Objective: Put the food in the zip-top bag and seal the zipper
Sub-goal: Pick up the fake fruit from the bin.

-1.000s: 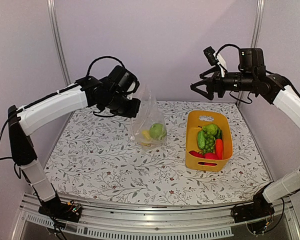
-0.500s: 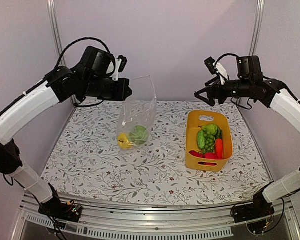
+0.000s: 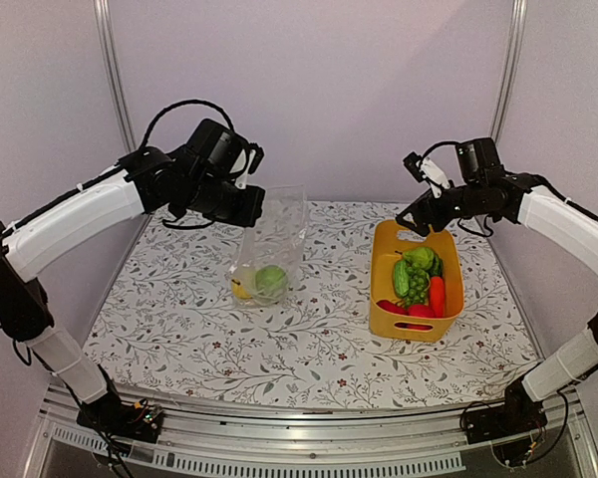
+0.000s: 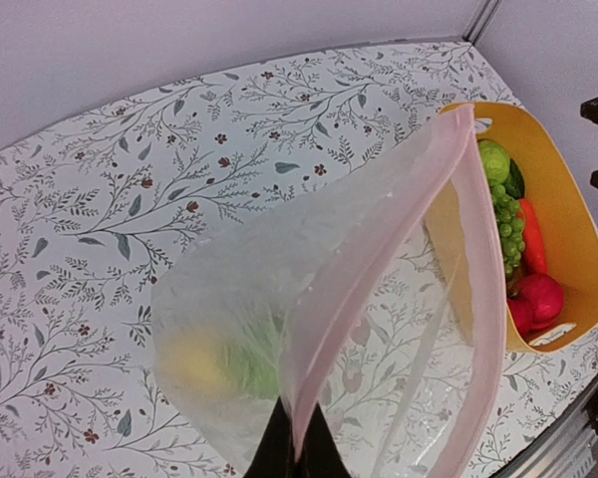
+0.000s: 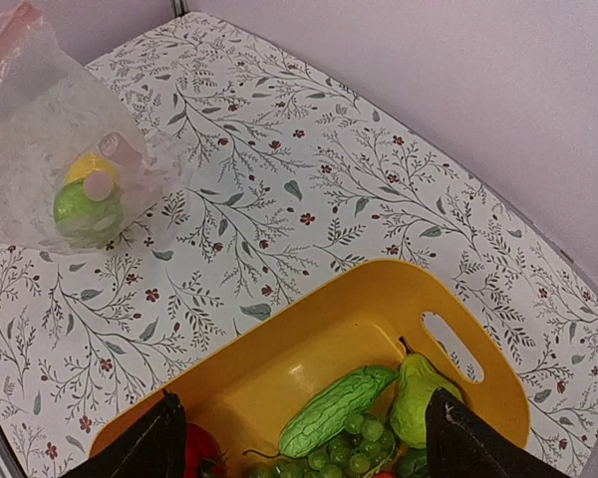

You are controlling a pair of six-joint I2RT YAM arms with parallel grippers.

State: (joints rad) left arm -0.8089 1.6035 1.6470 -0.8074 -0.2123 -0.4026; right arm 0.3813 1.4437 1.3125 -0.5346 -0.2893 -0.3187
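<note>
Cloth with a grey leaf print (image 3: 179, 329) lies under everything, and on it you have two things to work around. The zip-top bag (image 3: 271, 239) stands left of centre, hung from your left gripper (image 4: 297, 443), whose fingers are pinched fully together on one edge of the bag's mouth. The pink-tinted zipper (image 4: 486, 299) runs round that mouth, and the mouth gapes towards the right. Low in the bag sit a green round piece (image 5: 85, 207) and a yellow piece (image 3: 240, 288), touching each other. The bag's bottom looks to rest on the cloth, though you cannot be sure from these views. To the right, apart from the bag with bare cloth between, stands the yellow basket (image 3: 411, 327). It holds the cucumber (image 5: 334, 418), the pear (image 5: 419, 393), the grape bunch (image 5: 364, 450), the carrot (image 3: 437, 295) and the red pieces (image 4: 540, 297), all packed close along its length. Your right gripper (image 3: 414, 217) hovers above the basket's far end, by the handle slot (image 5: 453, 347), with its jaws spread wide and nothing held between them. The basket's raised wall rings the food on every side. The crinkled side of the bag stands between the basket and the two pieces inside. Behind it all is the plain back wall (image 3: 319, 90).
</note>
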